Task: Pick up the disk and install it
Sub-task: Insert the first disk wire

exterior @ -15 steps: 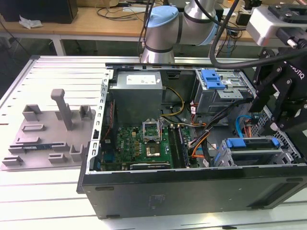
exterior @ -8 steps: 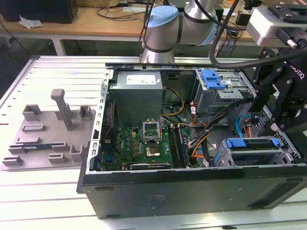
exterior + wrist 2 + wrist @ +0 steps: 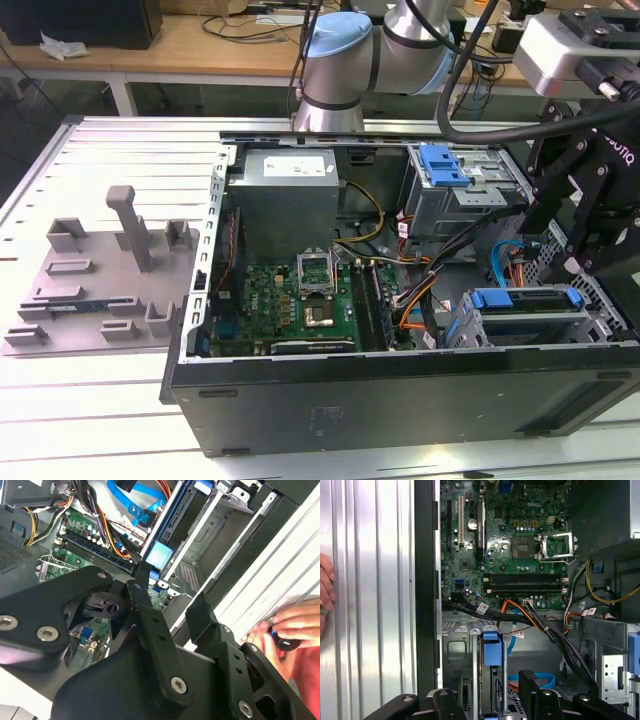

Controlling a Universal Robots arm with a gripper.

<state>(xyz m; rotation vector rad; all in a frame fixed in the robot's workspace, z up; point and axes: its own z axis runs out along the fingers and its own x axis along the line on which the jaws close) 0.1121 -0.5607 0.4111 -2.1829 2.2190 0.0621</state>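
Note:
The disk (image 3: 524, 300) stands on edge in the drive cage at the case's front corner, on the exterior view's right; its blue carrier bracket runs along the top. In the first wrist view the blue bracket tab (image 3: 491, 650) sticks out of the cage, and it shows as a light blue tab (image 3: 159, 555) in the second wrist view. My black gripper (image 3: 585, 250) hangs just above and right of the disk. It is open, one finger (image 3: 445, 700) on each side of the bracket, holding nothing. In the second wrist view one fingertip (image 3: 143, 580) lies close to the tab.
The open computer case (image 3: 400, 395) holds a green motherboard (image 3: 290, 300), a power supply (image 3: 290, 190), cable bundles (image 3: 420, 290) and a second blue-topped bay (image 3: 445, 165). A grey fixture (image 3: 110, 270) lies on the slatted table at the exterior view's left. A person's hand (image 3: 292, 627) rests on the table beside the case.

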